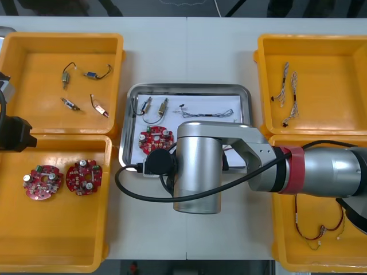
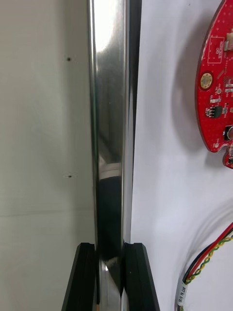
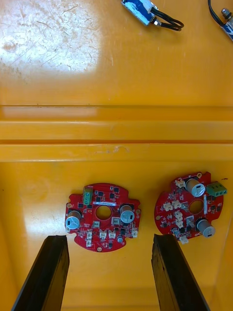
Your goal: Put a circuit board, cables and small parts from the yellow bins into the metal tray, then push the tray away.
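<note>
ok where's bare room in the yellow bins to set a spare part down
The near left yellow bin is bare on the robot's side of its two round red circuit boards, over which the open left gripper hovers. The far right yellow bin is bare right of its thin twisted cables. Crowded: the shiny metal tray, its rim clamped by the right gripper.

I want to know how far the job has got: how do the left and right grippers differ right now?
The left gripper is open and holds nothing; the right gripper is shut on the rim of the metal tray. The left gripper hangs over two circuit boards in a yellow bin; the right gripper is at the tray, where a third board lies. Both have black fingers.
</note>
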